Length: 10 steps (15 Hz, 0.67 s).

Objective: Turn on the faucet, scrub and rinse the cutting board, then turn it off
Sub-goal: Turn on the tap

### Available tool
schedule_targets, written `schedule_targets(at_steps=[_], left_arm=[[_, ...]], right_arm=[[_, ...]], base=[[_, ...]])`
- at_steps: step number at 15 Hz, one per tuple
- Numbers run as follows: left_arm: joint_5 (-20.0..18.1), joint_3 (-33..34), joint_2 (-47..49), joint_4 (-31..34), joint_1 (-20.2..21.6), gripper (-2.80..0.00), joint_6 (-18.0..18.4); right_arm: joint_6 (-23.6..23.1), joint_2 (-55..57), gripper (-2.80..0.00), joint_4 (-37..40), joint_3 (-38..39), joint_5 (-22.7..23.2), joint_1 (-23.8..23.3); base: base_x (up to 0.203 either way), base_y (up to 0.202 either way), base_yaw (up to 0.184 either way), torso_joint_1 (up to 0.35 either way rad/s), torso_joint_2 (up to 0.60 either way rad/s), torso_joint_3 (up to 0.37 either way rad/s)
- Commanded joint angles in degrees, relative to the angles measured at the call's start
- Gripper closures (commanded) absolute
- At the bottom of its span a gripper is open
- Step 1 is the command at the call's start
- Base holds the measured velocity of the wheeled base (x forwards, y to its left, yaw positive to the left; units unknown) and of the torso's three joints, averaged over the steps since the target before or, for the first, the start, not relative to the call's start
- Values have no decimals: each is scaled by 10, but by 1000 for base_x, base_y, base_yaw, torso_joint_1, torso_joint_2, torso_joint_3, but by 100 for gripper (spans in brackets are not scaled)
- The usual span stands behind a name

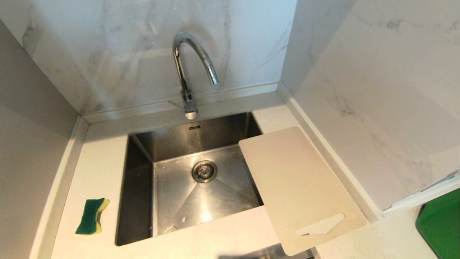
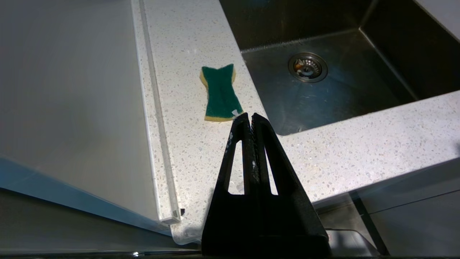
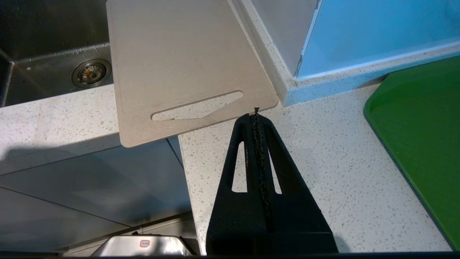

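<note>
The chrome gooseneck faucet (image 1: 187,72) stands behind the steel sink (image 1: 140,201), with no water running. The pale beige cutting board (image 1: 294,187) lies on the counter right of the sink, one long edge overhanging the basin and its handle end sticking out past the counter's front edge. In the right wrist view the cutting board (image 3: 183,61) lies just beyond my right gripper (image 3: 256,116), which is shut and empty. My left gripper (image 2: 250,116) is shut and empty above the counter's front, short of the green and yellow sponge (image 2: 219,93). Neither arm shows in the head view.
The sponge (image 1: 91,216) lies on the counter left of the sink. Marble walls (image 1: 377,90) close in the back and right side. A green tray (image 1: 442,226) sits at the far right. The drain (image 1: 204,171) is in the basin floor.
</note>
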Motion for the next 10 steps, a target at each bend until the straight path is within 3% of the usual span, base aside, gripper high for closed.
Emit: schedule_targets(at_steps=[1, 5, 10], left_arm=[[-1, 2, 0, -1, 0, 0, 3], [0, -3, 0, 0, 1, 0, 32], [-11, -117, 60, 53, -1, 0, 73]], right_arm=[[-1, 0, 0, 0, 0, 0, 1], [-8, 0, 0, -1, 0, 1, 1], [-8, 0, 0, -1, 1, 1, 1]], base=[[0, 0, 0, 0, 0, 0], [0, 0, 0, 0, 0, 0], [0, 0, 0, 0, 0, 0]])
